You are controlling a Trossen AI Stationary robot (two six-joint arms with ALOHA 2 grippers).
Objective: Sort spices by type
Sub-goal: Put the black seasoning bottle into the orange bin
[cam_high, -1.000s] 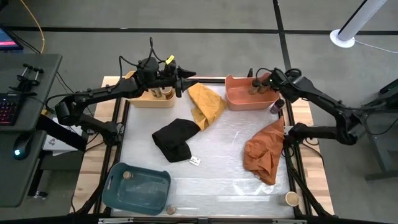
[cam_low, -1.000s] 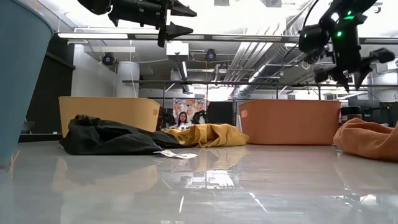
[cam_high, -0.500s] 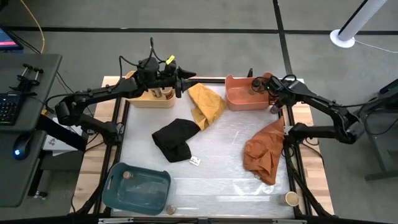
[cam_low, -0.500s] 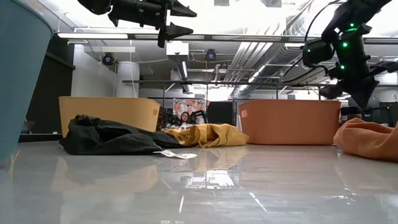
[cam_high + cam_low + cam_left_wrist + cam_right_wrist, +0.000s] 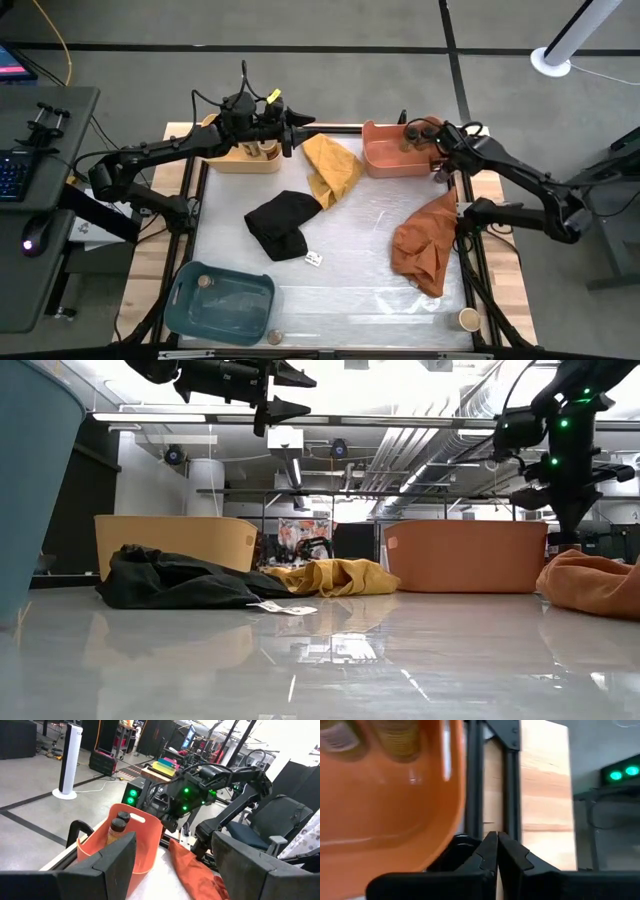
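Note:
Two spice jars with dark tops (image 5: pixel 411 134) stand in the orange bin (image 5: pixel 385 160) and also show in the left wrist view (image 5: pixel 118 824). More jars stand in the yellow bin (image 5: pixel 266 150). One lies in the blue bin (image 5: pixel 204 283). Two sit at the table's near edge (image 5: pixel 275 338) (image 5: pixel 468 319). My right gripper (image 5: pixel 496 840) is shut on nothing. It points steeply down just off the orange bin's right end (image 5: pixel 441 176) (image 5: pixel 574 535). My left gripper (image 5: pixel 172 865) hangs open and level above the yellow bin's right end (image 5: pixel 300 125) (image 5: pixel 290 390).
A yellow cloth (image 5: pixel 332 168), a black cloth (image 5: pixel 283 222) and an orange cloth (image 5: pixel 425 240) lie crumpled on the glossy mat. A small white tag (image 5: pixel 314 259) lies near the black cloth. A black frame rail (image 5: pixel 512 780) runs beside the orange bin, below my right gripper.
My right gripper has sunk beside the orange bin's right end, rolled about its own axis and shut its fingers on nothing.

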